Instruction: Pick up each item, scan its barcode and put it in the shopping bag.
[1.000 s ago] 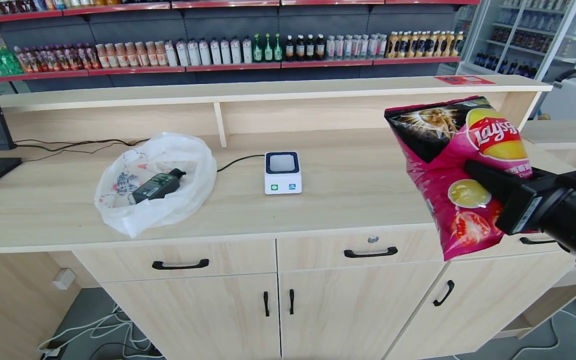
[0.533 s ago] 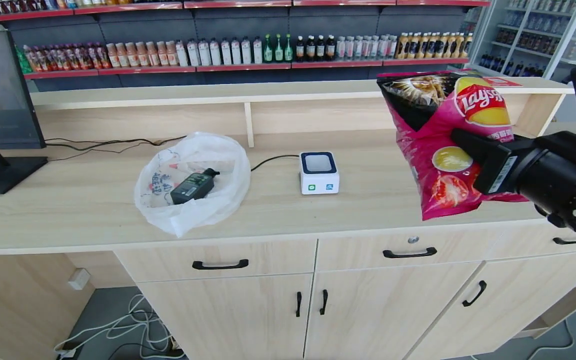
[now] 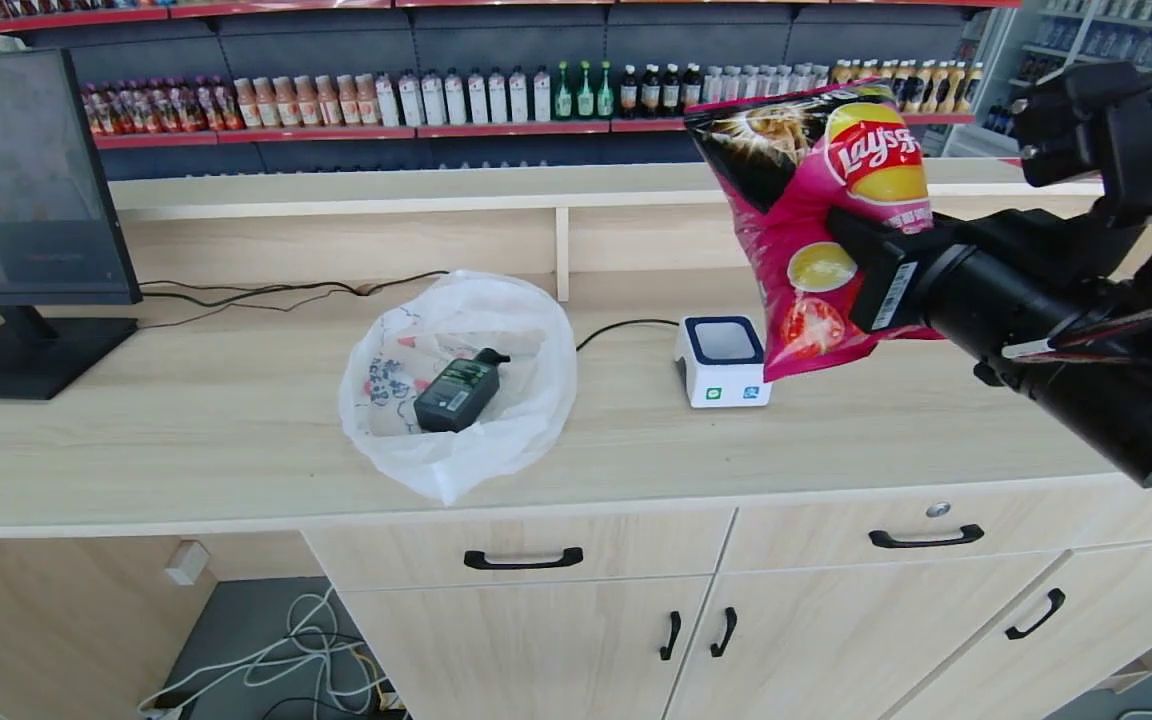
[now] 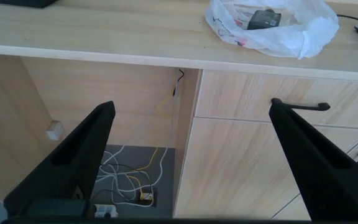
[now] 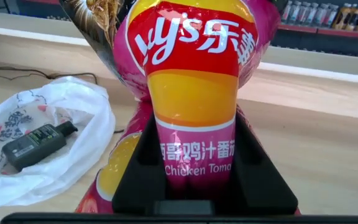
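**Chip bag clamped in the right gripper, hanging beside the scanner**

The right gripper (image 3: pixel 851 270) (image 5: pixel 194 162) has its two black fingers (image 5: pixel 135 168) closed on the pink chip bag (image 3: pixel 806 180) (image 5: pixel 194 74), one on each side of the bag's middle, so the packet bulges out between them. The bag stands roughly upright in the grip. Its dark top edge rises well above the fingers, and its lower part hangs below and in front of them. It is held in the air over the right part of the wooden counter (image 3: pixel 186 430), touching nothing but the gripper. In the head view its lower corner overlaps the right side of the white barcode scanner (image 3: pixel 721 360), which sits on the counter with its window facing up.

Left of the scanner lies the white plastic shopping bag (image 3: pixel 526 400) (image 4: pixel 303 31) (image 5: pixel 73 168), spread open on the counter and well apart from the chip bag. A dark bottle (image 3: pixel 456 392) (image 4: pixel 263 18) (image 5: pixel 36 144) lies on its side inside it.

The left gripper (image 4: pixel 191 162) is spread wide with nothing between its fingers (image 4: pixel 73 162). It sits above counter height, facing the cabinet fronts.

A dark monitor (image 3: pixel 26 180) stands at the counter's left end, and shelves of bottles (image 3: pixel 496 95) run along the wall behind.
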Controlling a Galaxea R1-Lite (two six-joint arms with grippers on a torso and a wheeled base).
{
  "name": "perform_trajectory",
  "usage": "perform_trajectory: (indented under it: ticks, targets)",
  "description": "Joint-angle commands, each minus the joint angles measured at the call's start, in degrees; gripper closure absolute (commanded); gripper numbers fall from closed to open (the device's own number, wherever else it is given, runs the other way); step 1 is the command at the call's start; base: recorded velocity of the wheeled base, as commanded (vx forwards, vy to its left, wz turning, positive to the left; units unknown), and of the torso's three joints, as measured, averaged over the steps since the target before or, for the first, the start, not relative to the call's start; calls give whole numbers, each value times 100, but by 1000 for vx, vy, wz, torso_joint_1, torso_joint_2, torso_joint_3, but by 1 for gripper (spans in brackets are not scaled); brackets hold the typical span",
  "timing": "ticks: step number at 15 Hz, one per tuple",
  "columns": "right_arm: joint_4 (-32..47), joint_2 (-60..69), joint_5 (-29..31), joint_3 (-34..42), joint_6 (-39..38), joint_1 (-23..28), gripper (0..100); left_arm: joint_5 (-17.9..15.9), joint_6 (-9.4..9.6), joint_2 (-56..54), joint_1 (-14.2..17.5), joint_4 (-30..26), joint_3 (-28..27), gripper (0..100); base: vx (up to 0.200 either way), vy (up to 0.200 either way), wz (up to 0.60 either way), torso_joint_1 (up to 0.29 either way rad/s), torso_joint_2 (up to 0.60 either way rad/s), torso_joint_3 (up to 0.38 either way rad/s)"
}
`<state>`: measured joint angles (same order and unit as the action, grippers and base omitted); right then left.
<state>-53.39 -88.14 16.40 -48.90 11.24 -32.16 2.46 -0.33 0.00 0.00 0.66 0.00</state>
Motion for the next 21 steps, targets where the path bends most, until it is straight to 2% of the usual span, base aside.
perform_trajectory:
  ticks: [1,4,6,9,12,14,21]
  targets:
    - [-277,-485,4,38,36,-62,100,0,-2,0,0,4,0,0,0,0,0,0,0,0]
    - [-356,-714,-22,-6,-96,52,100,0,7,0,0,4,0,0,0,0,0,0,0,0]
    - [-356,-924,-110,-50,-298,395,100,0,-2,0,0,4,0,0,0,0,0,0,0,0]
    - [-365,-1241,-787,-164,-500,966,100,0,-2,0,0,4,0,0,0,0,0,0,0,0]
    - [-514,-1698,-1112,-419,-641,1168,100,0,-2,0,0,4,0,0,0,0,0,0,0,0]
    - [-532,-2076,-1235,-876,-878,1265,100,0,-11,0,9,4,0,0,0,0,0,0,0,0]
    - [-1033,-3078,-1367,-1737,-1019,1467,100,0,-11,0,0,4,0,0,0,0,0,0,0,0]
